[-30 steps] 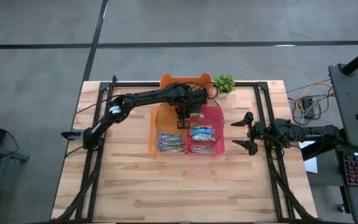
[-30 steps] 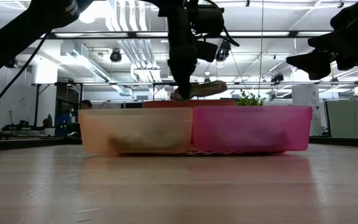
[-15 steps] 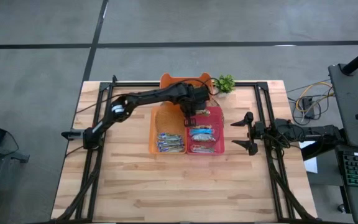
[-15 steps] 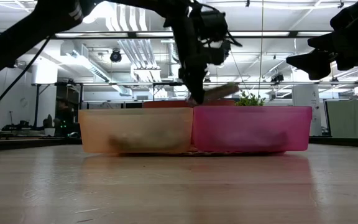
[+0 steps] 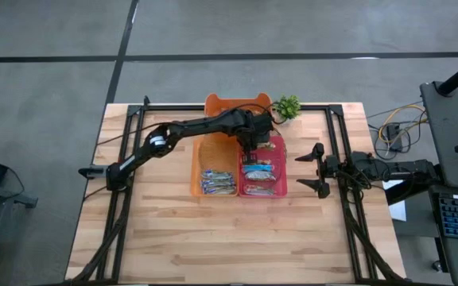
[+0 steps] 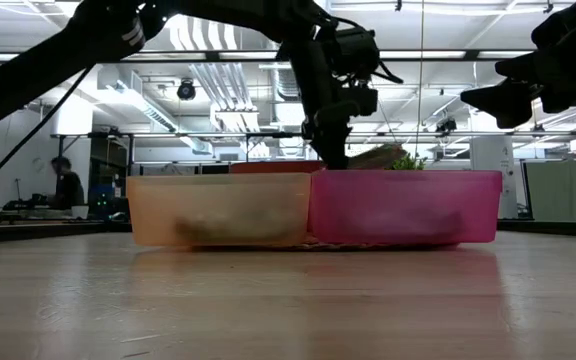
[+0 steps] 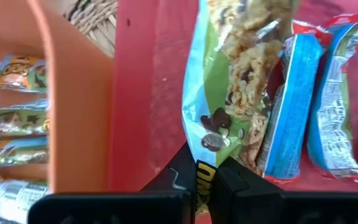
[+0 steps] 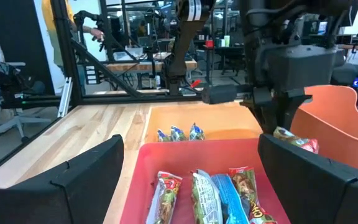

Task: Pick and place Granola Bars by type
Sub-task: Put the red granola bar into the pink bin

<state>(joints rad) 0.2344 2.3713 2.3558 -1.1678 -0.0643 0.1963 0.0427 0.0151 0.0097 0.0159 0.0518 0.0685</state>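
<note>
Left gripper (image 7: pixel 202 177) pinches crinkly green-wrapped granola bar (image 7: pixel 232 81) over translucent pink bin (image 5: pixel 281 163).

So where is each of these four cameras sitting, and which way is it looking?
High view: above the table, looking straight down on both arms, the orange bin and the pink bin.
Low view: at table-top height, looking level at the bins' walls; arms enter from above.
Left wrist view: on the left arm, looking past the left gripper shut on a green granola bar over the pink bin.
Right wrist view: on the waiting right arm; open right gripper frames both bins.
Shared: both wrist views show that held bar.
</note>
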